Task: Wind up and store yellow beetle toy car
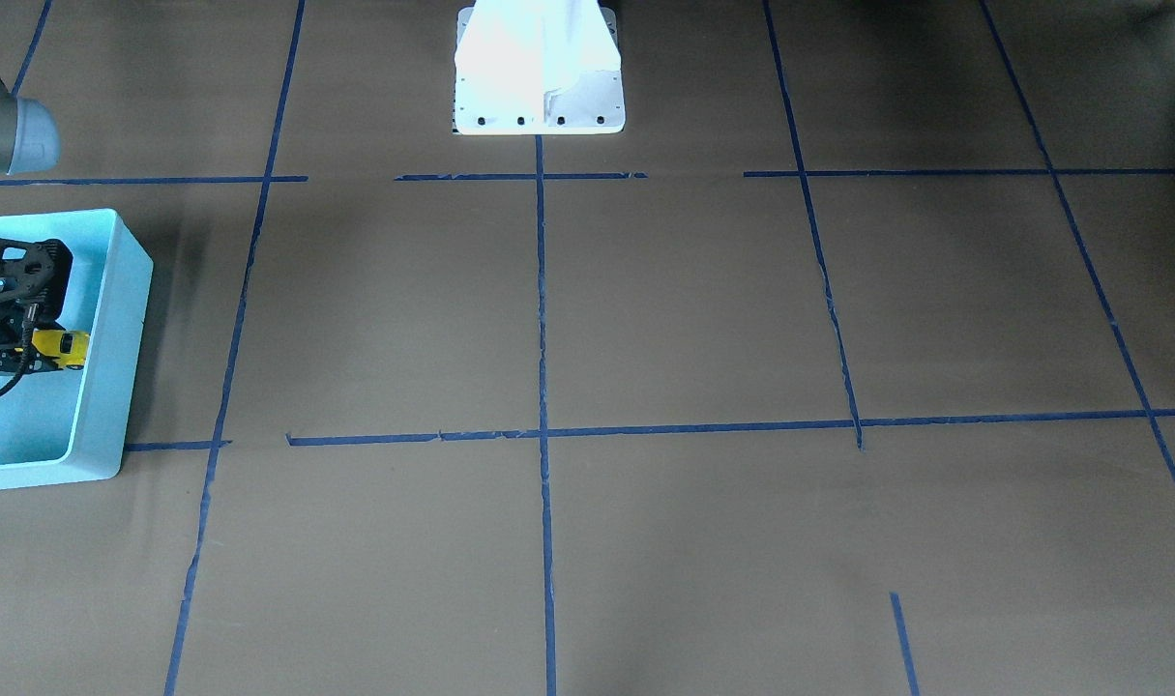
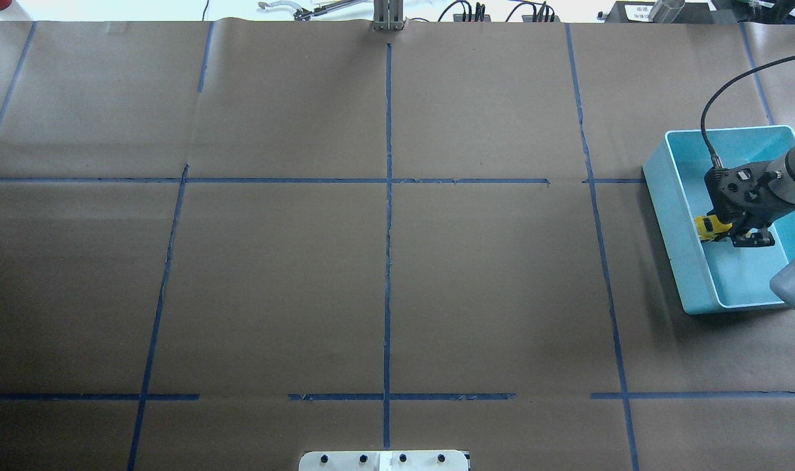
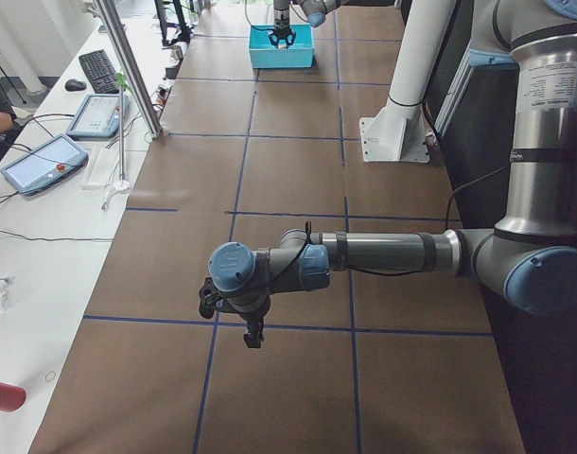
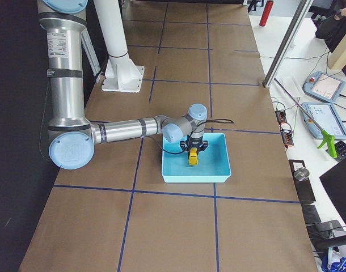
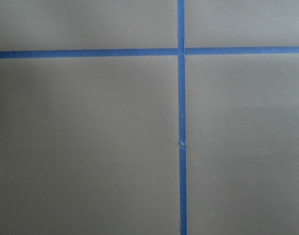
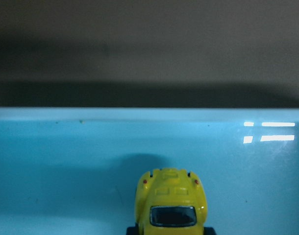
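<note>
Right end effector (image 2: 729, 231), closed, grips the yellow beetle toy car (image 2: 711, 226) inside the blue bin (image 2: 673, 219).

1. We've got the bin (image 2: 677, 229) on the tabletop (image 2: 273, 281), at the robot's right end.
2. Inside it, by the centre-side wall, the toy car (image 2: 711, 227), at the tips of the right end effector (image 2: 729, 231).
3. The left arm (image 3: 364, 255) is over the opposite end.

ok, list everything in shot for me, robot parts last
yellow beetle toy car: 1, yellow, in the right gripper, inside the bin
bin: 1, light blue, table's end on the robot's right
table: 1, brown paper, blue tape grid
tablets: 2, blue-cased, side bench
keyboard: 1, black, side bench
pedestal: 1, white, table's robot edge
left gripper: 1, black, above bare table, open
right gripper: 1, black, shut on the car
</note>
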### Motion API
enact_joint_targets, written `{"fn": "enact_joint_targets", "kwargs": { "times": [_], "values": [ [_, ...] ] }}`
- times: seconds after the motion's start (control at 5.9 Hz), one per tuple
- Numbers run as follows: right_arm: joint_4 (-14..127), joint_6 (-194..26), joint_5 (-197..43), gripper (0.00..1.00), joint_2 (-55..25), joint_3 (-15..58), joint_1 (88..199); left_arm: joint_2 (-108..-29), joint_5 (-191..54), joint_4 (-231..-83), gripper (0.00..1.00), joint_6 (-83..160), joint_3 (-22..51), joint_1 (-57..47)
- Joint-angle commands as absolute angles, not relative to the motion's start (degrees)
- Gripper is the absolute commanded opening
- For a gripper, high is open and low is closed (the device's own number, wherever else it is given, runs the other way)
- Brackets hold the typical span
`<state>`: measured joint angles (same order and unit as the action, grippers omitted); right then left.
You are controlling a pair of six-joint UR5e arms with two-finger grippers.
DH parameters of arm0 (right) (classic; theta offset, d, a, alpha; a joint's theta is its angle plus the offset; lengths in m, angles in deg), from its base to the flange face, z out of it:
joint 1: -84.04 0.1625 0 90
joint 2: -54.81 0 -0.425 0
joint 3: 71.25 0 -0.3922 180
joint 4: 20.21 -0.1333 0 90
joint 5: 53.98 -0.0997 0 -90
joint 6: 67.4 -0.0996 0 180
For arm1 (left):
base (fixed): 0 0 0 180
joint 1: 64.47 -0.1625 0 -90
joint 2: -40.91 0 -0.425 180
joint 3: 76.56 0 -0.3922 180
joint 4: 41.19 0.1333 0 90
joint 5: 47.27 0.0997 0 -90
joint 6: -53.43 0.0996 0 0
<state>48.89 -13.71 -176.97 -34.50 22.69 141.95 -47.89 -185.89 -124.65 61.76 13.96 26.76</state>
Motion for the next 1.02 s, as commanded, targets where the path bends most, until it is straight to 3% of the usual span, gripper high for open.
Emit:
{"fn": "enact_joint_targets", "kwargs": {
  "times": [0.0, 0.51, 0.85],
  "values": [
    [48.8, -13.5, -177.2, 0.99, -34.8, 22.5, 142.0, -49.3, -185.9, -124.3, 1.00, 61.9, 12.7, 26.8],
    [49.6, -13.5, -179.7, 1.00, -34.4, 24.1, 145.3, -51.0, -186.0, -124.2, 1.00, 62.0, 10.5, 26.8],
    [54.9, -13.9, -185.8, 1.00, -35.5, 27.2, 157.8, -51.1, -186.2, -124.2, 1.00, 61.9, 10.6, 26.8]
  ]
}}
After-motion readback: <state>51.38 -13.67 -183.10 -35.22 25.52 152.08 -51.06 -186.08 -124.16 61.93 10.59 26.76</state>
